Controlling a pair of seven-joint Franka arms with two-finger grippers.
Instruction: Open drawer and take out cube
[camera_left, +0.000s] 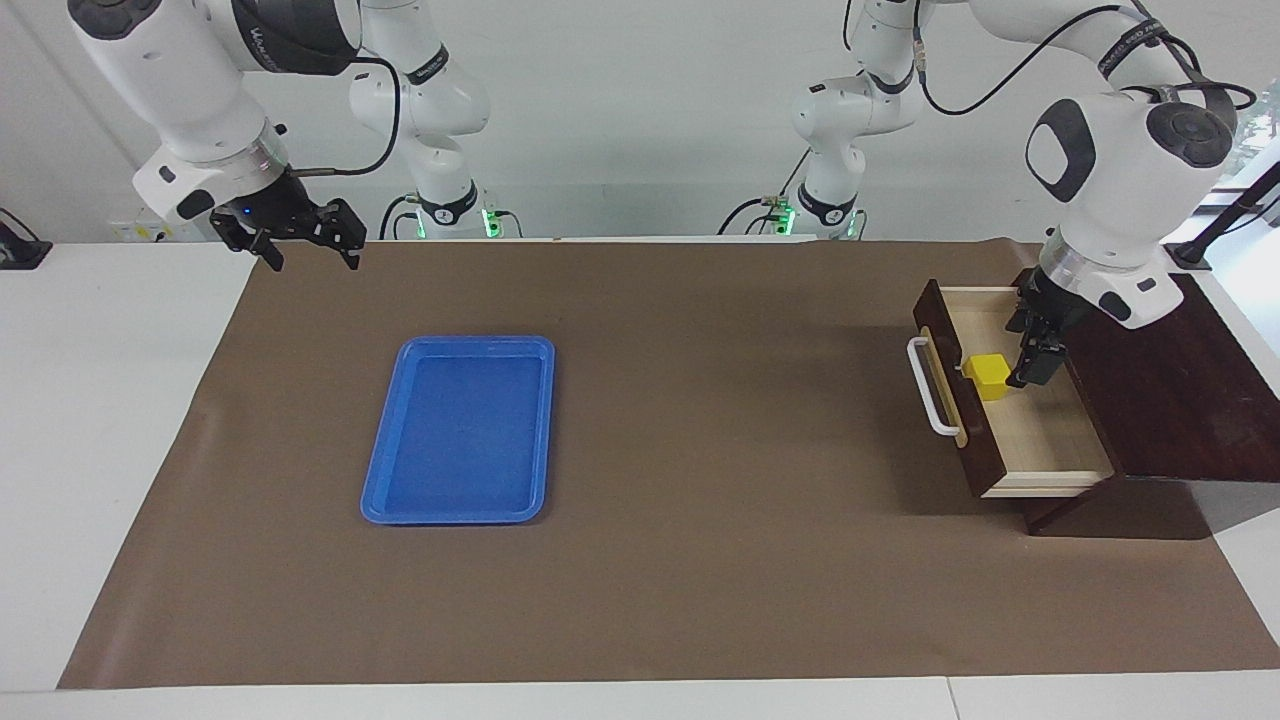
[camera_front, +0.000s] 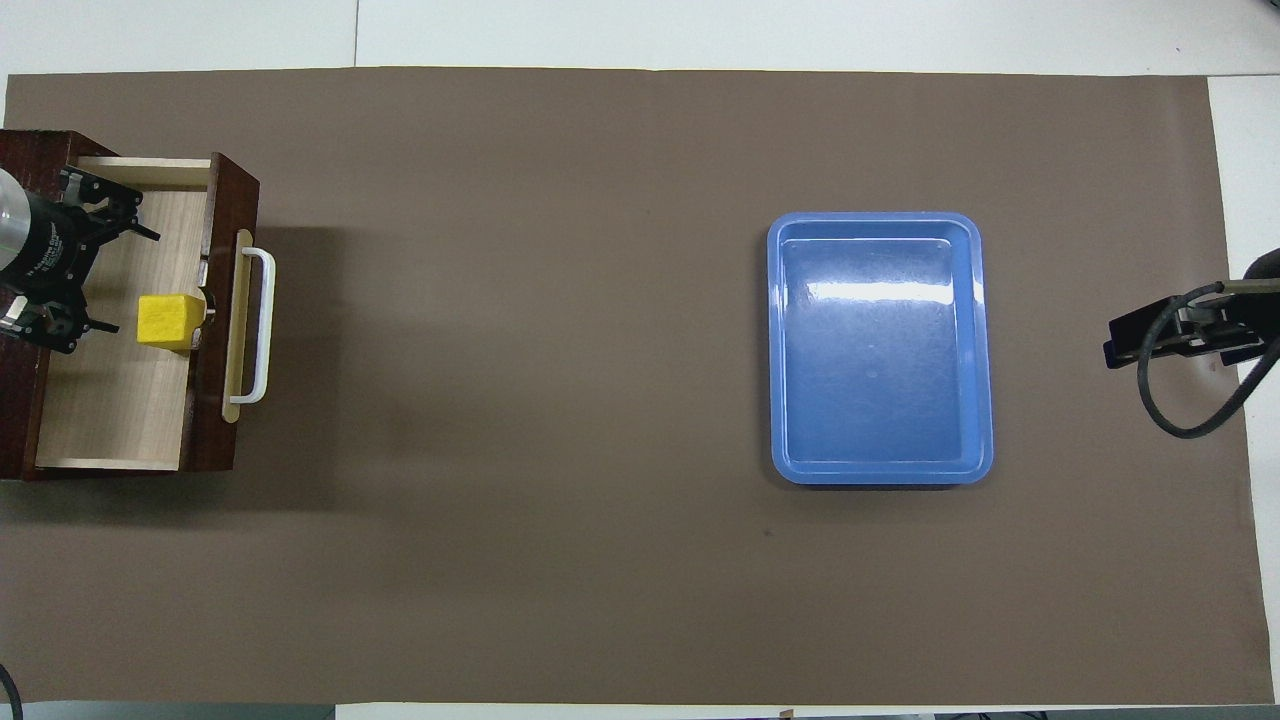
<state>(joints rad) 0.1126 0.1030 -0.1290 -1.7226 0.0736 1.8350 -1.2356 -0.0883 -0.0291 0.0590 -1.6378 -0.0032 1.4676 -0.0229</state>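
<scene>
Right gripper (camera_left: 310, 240): upper left of the facing frame, waiting above the table edge, fingers spread wide, holding nothing.
Blue tray (camera_left: 385, 470): left of centre, nothing in it.
Drawer (camera_left: 1040, 440): right side, pulled open.
Cube (camera_left: 987, 376): inside the drawer, against its front panel.
Left gripper (camera_left: 1035, 372): lowered into the drawer just beside the cube; fingers spread wide open.
Risk: I think the fingers can strike the front panel or push the cube aside, because it sits so close to the wall.

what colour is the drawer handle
White, a bar handle on a tan strip; clearest in the overhead view.
</scene>
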